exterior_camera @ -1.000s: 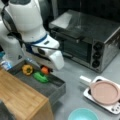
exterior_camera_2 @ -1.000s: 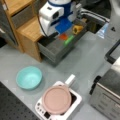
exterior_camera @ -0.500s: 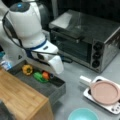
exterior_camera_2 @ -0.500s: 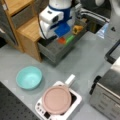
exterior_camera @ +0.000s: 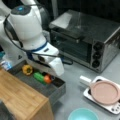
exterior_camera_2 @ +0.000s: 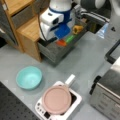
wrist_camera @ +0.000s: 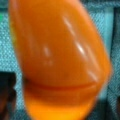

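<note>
An orange, glossy, rounded item fills the wrist view, with dark fingers showing at the lower corners on either side of it. In both front views it is in an open grey drawer, seen as an orange spot. My gripper reaches down into the drawer and holds it; in a front view the white hand hides the fingertips. A green item lies beside the orange one, and a yellow pepper sits further along the drawer.
A wooden cabinet holds the drawer. A toaster oven stands on the grey table. A pink pan rests on a white stove, and a teal bowl sits nearby.
The arm has sunk lower into the drawer, bringing the held orange item down with it. The other things in the drawer, the pan and the bowl have stayed put.
</note>
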Available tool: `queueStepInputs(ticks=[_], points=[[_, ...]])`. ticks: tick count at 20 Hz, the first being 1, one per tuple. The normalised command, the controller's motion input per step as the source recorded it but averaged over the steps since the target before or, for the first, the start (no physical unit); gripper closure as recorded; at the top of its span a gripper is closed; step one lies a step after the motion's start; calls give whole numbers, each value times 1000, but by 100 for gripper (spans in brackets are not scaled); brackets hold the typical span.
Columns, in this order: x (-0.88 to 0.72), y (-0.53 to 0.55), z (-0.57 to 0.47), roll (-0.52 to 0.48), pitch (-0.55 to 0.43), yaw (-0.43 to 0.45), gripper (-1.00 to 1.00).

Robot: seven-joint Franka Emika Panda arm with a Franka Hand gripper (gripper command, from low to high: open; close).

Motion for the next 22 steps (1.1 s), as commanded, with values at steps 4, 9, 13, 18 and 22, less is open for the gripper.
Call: queueStepInputs(ticks=[4,9,13,18,22], points=[[-105,43,-59,-88,-73,43,-100],[-91,41,-46,-88,-64,42,-100],[-88,41,-50,-88,-61,42,-100],[-102,44,-27,-70,-43,-40,-100],[-156,71,23,-74,-33,-220,-100]])
